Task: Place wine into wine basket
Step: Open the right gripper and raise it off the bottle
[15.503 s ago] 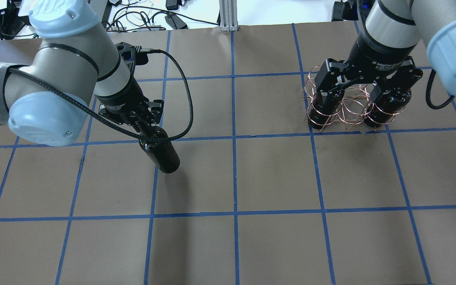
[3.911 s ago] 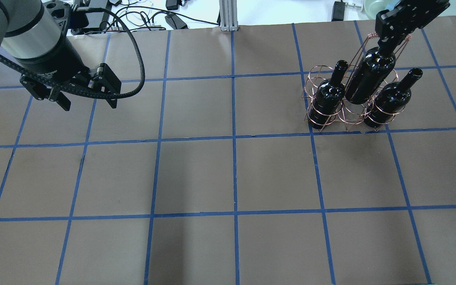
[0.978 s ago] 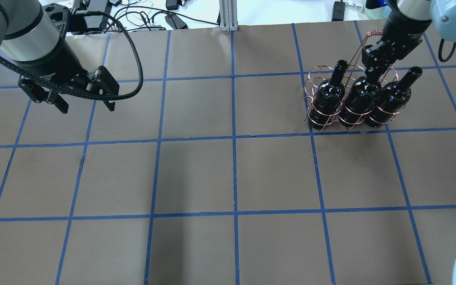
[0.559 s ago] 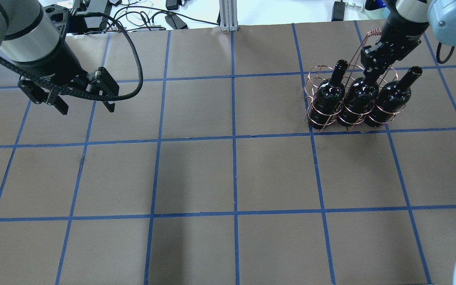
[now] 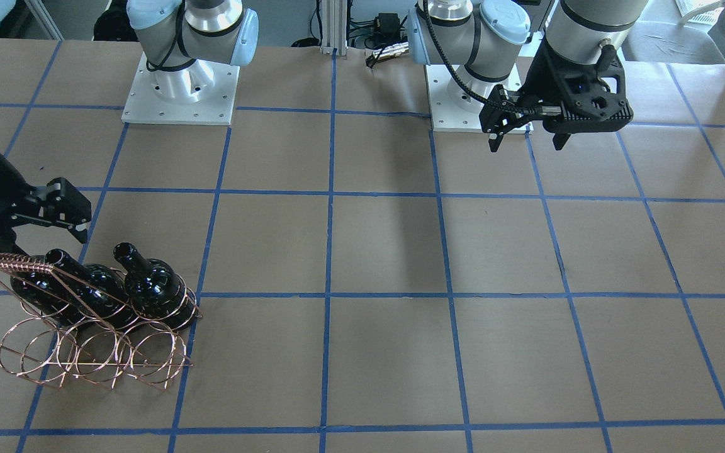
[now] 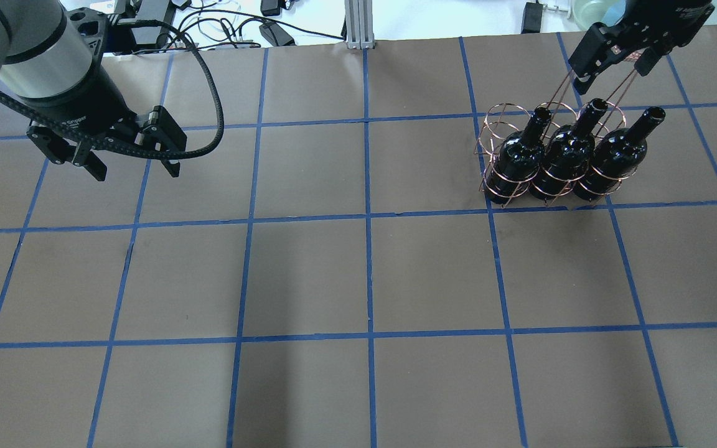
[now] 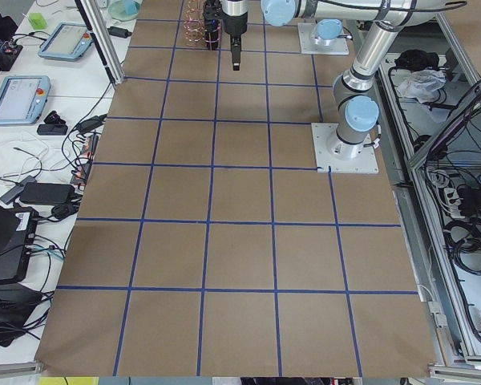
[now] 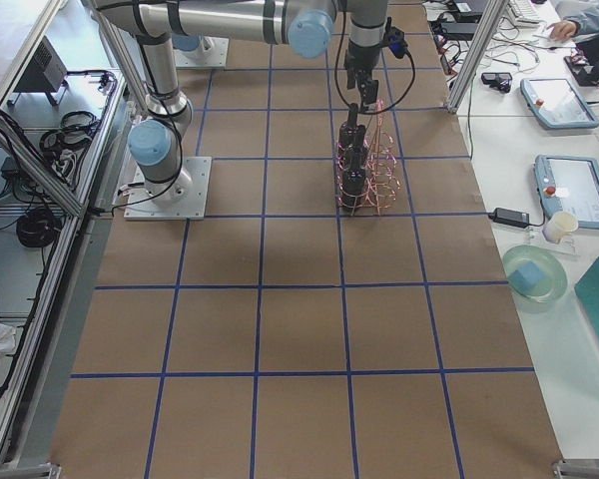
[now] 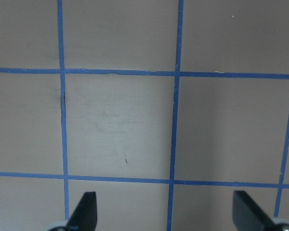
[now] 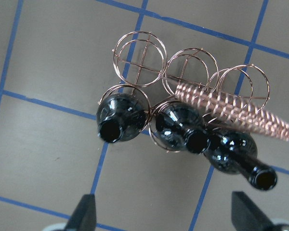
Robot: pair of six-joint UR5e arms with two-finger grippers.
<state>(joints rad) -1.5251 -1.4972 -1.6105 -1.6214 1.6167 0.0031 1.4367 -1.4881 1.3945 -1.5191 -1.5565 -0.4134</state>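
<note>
The wine (image 6: 567,155) stands upright in the middle ring of the wine basket's (image 6: 499,122) row nearer the robot. Seen from overhead this is at about 2 o'clock on the surface (image 6: 371,274), with a like bottle (image 6: 516,158) close at the wine's 9 o'clock and another (image 6: 615,155) at its 3 o'clock. The right tool (image 6: 613,64) hangs above the neck toward 1 o'clock, fingers spread wide and holding nothing, and the left tool (image 6: 135,170), at 10 o'clock on the surface, is likewise spread wide and empty.

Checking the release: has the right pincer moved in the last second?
Yes. The right pincer has left the neck of the middle wine bottle, moving toward the table's far edge in the overhead view.
</note>
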